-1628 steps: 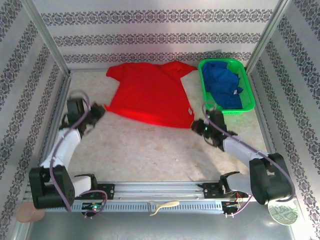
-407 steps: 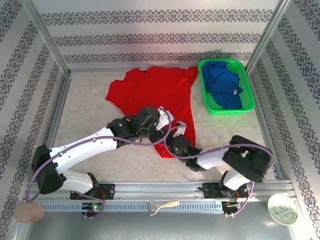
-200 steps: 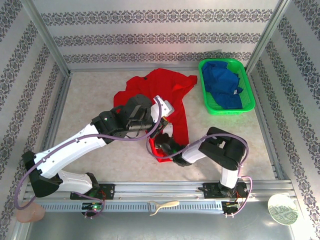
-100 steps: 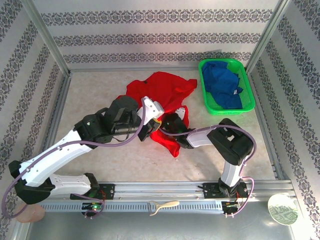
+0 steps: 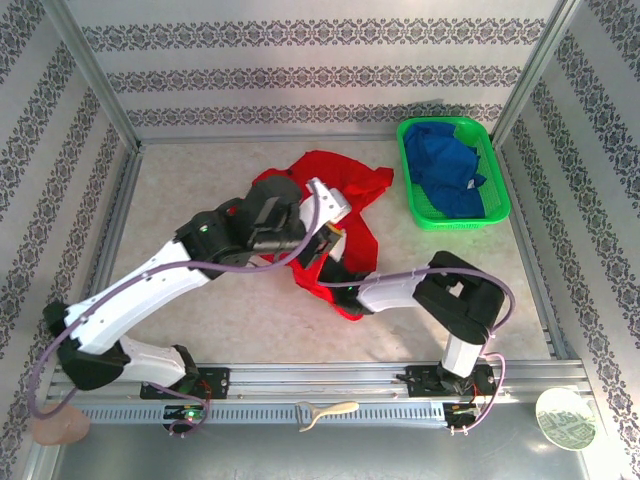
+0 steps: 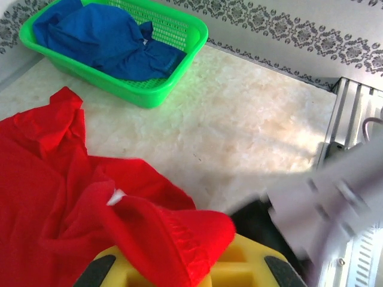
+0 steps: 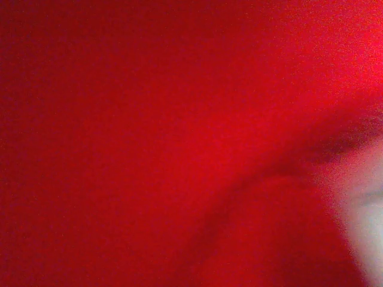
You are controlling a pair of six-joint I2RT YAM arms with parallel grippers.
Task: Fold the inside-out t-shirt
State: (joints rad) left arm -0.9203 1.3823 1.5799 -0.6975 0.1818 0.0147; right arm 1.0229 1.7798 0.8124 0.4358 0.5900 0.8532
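Top external camera gave us the inside-out t-shirt [image 5: 325, 168] bunched in a heap at the middle of the table [image 5: 190, 170], to the left of the green basket [image 5: 465, 224] and near it. For writing we found little: a small white tag [image 6: 115, 196] stood up from a red fold in the left wrist view, its print too small for us to read. We counted one red shirt, one basket, one blue garment [image 5: 447, 165] lying inside that basket, one tag and two arms, both reaching into the heap. The left gripper [image 5: 332, 236] sat over the near side of the heap with its jaws closed on a hemmed edge of the shirt, which draped over its yellow body in the left wrist view. The right gripper [image 5: 322, 272] lay just nearer, at the heap's near edge, with its jaws closed too. In the right wrist view red cloth lay close against the lens and blurred, and we could not tell whether any of it was pinched. Beyond the table's near rail we counted three loose things: one pale curved utensil [image 5: 322, 412], one pinkish disc [image 5: 58, 426] at the left corner and one patterned round disc [image 5: 566, 421] at the right corner.
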